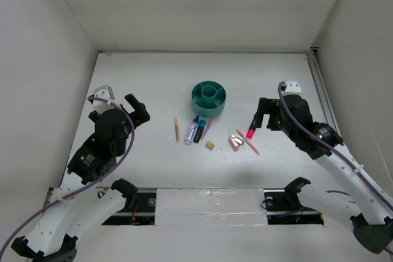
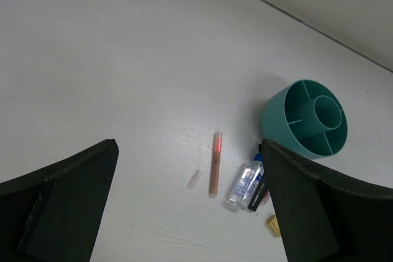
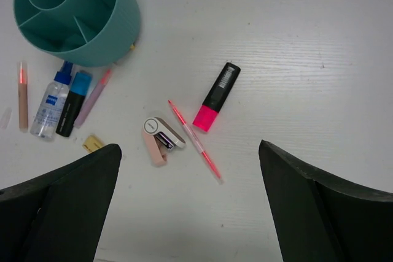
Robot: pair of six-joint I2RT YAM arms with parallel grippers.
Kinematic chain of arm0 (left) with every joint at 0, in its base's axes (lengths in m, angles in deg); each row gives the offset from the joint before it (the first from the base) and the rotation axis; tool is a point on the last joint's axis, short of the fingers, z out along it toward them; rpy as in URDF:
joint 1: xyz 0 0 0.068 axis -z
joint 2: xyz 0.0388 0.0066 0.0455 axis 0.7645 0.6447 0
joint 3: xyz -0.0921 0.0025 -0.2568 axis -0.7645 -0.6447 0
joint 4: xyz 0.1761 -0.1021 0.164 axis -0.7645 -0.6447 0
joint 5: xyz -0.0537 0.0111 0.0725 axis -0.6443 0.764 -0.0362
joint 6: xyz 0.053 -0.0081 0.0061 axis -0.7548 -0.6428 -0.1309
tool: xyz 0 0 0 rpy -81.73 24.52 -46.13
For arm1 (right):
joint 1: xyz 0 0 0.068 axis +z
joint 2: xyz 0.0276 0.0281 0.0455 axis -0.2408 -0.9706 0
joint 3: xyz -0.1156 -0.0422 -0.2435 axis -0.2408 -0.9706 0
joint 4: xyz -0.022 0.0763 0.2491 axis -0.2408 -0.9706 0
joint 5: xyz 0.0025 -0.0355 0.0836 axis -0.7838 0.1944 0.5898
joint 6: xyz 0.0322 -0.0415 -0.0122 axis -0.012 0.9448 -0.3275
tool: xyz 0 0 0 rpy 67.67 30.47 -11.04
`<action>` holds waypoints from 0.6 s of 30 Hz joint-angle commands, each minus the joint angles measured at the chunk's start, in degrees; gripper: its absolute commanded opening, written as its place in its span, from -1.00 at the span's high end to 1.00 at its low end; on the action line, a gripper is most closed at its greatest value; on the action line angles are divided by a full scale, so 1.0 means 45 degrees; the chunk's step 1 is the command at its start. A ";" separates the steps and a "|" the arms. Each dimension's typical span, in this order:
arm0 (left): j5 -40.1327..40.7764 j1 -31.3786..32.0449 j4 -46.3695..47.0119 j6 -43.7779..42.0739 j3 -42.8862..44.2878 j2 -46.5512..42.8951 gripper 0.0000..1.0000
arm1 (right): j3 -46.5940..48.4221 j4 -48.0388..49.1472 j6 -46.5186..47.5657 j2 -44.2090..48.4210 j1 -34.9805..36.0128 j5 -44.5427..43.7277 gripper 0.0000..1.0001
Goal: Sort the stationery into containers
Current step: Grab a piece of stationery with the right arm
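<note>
Three thin pencils [image 3: 23, 96], one highlighter [image 3: 216, 97], one marker [image 3: 73, 104], one teal organizer [image 3: 113, 35].

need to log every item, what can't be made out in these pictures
Top external: tan block and pinkish clips too small to identify.
Right wrist: organizer cut off by the top edge; clear bottle label too small to read.
Left wrist: highlighter unseen, probably behind the left gripper.
</note>
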 commanded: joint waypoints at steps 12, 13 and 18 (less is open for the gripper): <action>-0.0471 0.0030 0.0560 -0.0317 -0.0154 -0.0496 -1.00 | 0.0661 -0.0323 -0.0213 -0.2488 0.0404 0.1346 -1.00; -0.0607 0.0030 0.0560 -0.0317 -0.0154 -0.0496 -1.00 | 0.0365 0.0125 -0.0833 -0.2488 0.0522 0.1346 -1.00; -0.0997 0.0030 0.0677 -0.0434 -0.0154 -0.0614 -1.00 | -0.0419 0.0207 -0.1445 -0.2643 0.0777 0.0487 -1.00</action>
